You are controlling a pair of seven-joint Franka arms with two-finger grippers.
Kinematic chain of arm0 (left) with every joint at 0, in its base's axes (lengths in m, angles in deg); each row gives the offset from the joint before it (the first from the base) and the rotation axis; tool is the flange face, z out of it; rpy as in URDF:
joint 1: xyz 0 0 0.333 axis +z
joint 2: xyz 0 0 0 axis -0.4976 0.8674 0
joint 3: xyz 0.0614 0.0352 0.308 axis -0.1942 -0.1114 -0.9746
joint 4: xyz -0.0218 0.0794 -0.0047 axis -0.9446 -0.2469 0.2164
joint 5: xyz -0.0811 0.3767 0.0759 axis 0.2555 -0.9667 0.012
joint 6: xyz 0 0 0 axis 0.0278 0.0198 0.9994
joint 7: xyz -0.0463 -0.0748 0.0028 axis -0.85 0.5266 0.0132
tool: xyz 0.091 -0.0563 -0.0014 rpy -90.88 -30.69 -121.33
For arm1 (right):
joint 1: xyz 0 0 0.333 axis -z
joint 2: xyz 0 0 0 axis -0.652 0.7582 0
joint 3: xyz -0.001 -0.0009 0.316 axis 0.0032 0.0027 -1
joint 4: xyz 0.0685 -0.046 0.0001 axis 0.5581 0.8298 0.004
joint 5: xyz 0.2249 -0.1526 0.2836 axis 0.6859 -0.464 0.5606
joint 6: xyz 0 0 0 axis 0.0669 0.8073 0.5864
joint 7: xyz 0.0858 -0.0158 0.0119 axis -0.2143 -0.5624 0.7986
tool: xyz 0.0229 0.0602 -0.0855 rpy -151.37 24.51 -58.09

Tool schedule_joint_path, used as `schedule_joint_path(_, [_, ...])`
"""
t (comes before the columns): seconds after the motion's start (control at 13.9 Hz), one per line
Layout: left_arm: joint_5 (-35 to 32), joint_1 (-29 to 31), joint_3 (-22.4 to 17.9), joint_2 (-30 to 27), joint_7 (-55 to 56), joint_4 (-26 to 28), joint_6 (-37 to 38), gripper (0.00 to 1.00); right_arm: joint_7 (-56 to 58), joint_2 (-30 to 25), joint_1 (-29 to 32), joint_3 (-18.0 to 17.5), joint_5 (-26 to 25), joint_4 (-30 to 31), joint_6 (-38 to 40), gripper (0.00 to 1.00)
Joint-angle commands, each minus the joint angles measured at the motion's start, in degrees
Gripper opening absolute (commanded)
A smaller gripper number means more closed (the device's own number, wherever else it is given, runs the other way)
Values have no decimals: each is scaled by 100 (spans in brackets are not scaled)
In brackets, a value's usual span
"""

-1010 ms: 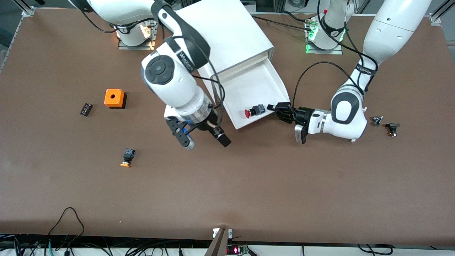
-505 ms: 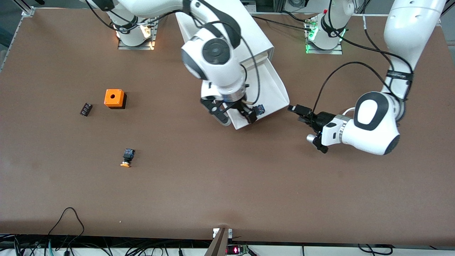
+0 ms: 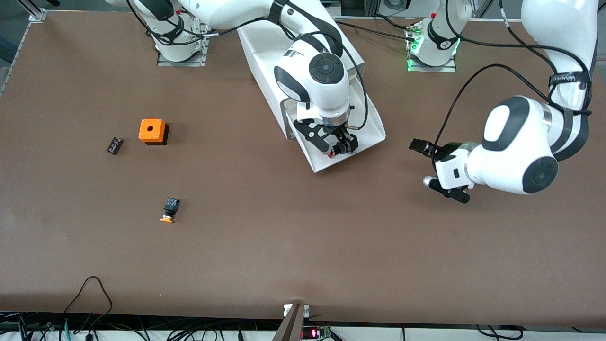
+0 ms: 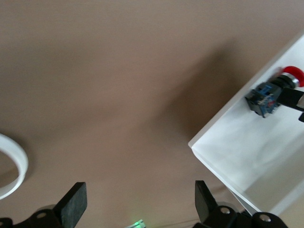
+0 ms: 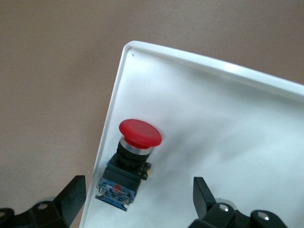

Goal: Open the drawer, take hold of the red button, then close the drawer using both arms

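Drawer [image 3: 369, 124]: pulled out of cabinet [image 3: 303, 42]. Button [image 5: 128, 164]: lying inside, under my right claw [image 3: 337, 146], fingers spread. My left claw [image 3: 438, 166]: open, empty, over tabletop [image 3: 284, 246].

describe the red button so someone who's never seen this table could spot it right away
Find the big white cabinet with its drawer pulled open. The button lies in that drawer near its front edge, under the open right gripper. Its cap is red; the lookalike button out on the table has an orange one.
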Motion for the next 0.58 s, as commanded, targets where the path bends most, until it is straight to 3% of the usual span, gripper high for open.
schedule_joint_path(0.0, [-720,-277,-15,-211,420,27,76,100,-315,238,-91,41,-112,-131,-374,100])
schedule_joint_path(0.14, [-765,-269,-15,-220,376,9,76,100,-350,282,-91,41,-113,-140,-428,100])
schedule_joint_path(0.22, [-765,-277,-15,-220,385,9,76,100,-376,291,-91,41,-113,-140,-428,95])
schedule_joint_path(0.29, [-765,-277,-15,-211,411,1,76,100,-368,291,-91,41,-113,-140,-428,76])
schedule_joint_path(0.36, [-765,-277,-15,-220,402,-8,67,100,-342,282,-91,41,-104,-140,-428,45])
schedule_joint_path(0.43, [-774,-277,-15,-211,376,-8,67,100,-333,273,-91,41,-95,-140,-385,22])
schedule_joint_path(0.51, [-774,-277,-24,-211,358,-8,67,100,-333,265,-91,32,-95,-148,-367,8])
